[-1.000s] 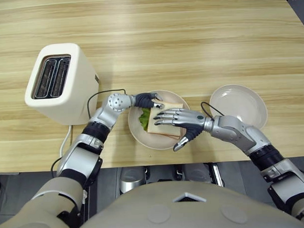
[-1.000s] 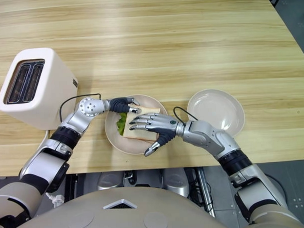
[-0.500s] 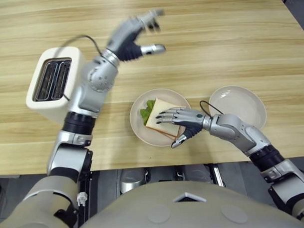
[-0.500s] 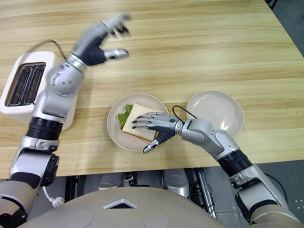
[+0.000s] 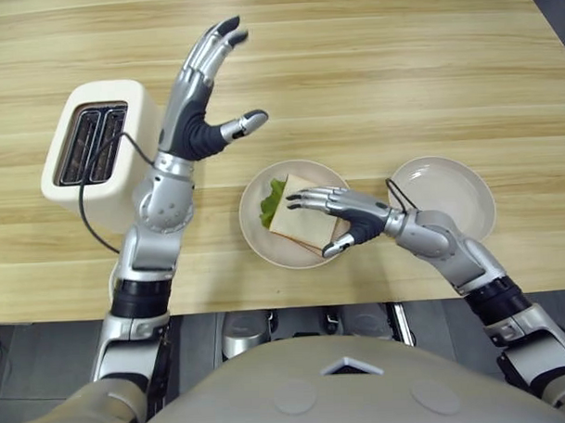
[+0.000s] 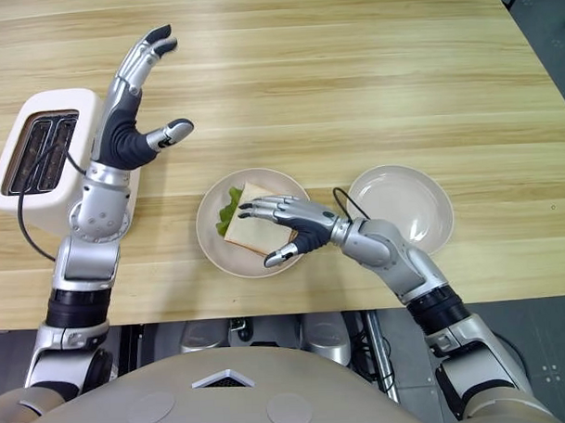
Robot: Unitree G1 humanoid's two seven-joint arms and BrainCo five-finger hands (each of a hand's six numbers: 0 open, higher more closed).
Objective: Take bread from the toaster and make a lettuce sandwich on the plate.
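No writing, label, number or sign can be read anywhere. The toaster (image 5: 140, 114), the plate (image 5: 263, 246) under the sandwich (image 5: 301, 222), the second plate (image 5: 444, 197) and the wooden table (image 5: 398, 77) all show plain, unmarked surfaces.
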